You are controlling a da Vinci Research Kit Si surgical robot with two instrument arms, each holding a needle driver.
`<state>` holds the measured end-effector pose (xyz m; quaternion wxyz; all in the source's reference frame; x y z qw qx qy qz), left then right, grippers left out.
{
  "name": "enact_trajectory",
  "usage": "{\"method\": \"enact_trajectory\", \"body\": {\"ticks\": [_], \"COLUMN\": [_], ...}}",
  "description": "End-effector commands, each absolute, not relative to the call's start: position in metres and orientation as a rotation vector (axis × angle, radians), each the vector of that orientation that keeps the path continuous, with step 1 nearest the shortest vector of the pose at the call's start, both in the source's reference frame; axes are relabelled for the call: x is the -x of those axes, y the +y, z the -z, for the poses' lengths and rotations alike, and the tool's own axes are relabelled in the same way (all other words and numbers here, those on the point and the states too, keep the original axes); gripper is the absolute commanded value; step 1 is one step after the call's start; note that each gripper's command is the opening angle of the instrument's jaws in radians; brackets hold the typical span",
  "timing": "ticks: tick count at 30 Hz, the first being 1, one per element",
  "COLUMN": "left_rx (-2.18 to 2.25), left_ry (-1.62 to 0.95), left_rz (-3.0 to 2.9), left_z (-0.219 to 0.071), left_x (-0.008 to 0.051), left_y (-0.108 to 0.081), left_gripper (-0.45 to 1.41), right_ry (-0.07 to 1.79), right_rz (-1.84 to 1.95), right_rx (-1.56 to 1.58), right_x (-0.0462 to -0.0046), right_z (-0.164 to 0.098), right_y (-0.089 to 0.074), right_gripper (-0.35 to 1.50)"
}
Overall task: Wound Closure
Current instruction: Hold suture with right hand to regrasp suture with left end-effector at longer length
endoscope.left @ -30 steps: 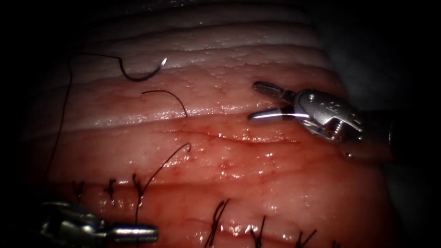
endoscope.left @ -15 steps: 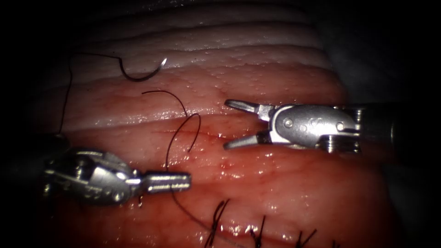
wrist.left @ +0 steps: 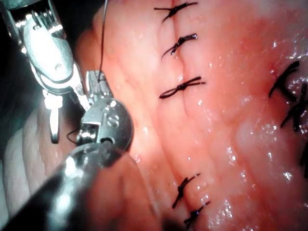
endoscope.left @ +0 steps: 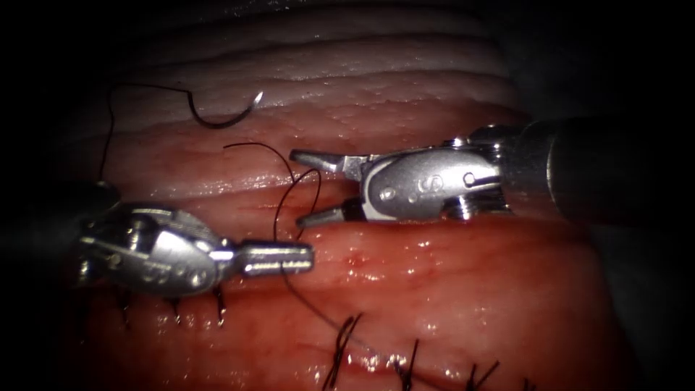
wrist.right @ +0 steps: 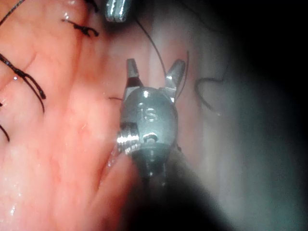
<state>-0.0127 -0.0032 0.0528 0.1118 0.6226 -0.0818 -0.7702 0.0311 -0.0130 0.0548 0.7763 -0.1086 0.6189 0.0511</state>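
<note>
Nearest, left tool (endoscope.left: 279,258) pinching the thread (endoscope.left: 313,308) above a row of stitches (endoscope.left: 340,347) on the tissue (endoscope.left: 470,289). Beyond, right tool (endoscope.left: 308,187) spread wide around a thread loop, holding nothing. Farthest, needle (endoscope.left: 226,116) lying free on pale tissue, left of both tool tips.

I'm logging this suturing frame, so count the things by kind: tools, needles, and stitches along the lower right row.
Needle drivers: 2, the left tool shut on the thread, the right tool open, holding nothing.
Curved needle: 1, lying free on the tissue.
Stitches, lower right row: 4 in view.
Total: 7.
</note>
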Motion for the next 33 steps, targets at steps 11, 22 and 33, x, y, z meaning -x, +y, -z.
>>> {"method": "enact_trajectory", "body": {"ticks": [11, 22, 33], "left_rx": [-1.829, -1.834, -1.829], "left_ry": [-0.235, -0.234, -0.346], "left_rz": [2.247, 2.243, 2.305], "left_z": [-0.054, -0.0544, -0.0541], "left_x": [0.0135, 0.0136, 0.0137], "left_y": [-0.0023, -0.002, -0.0022], "left_gripper": [-0.45, -0.45, 0.88], "right_ry": [1.374, 1.297, 1.17], "right_rz": [-0.089, -0.051, -0.084], "right_rx": [0.249, 0.2, 0.199], "right_x": [-0.0326, -0.0329, -0.0327], "right_z": [-0.0542, -0.0548, -0.0587], "right_y": [-0.0135, -0.0136, -0.0117], "right_gripper": [0.88, -0.35, -0.35]}}
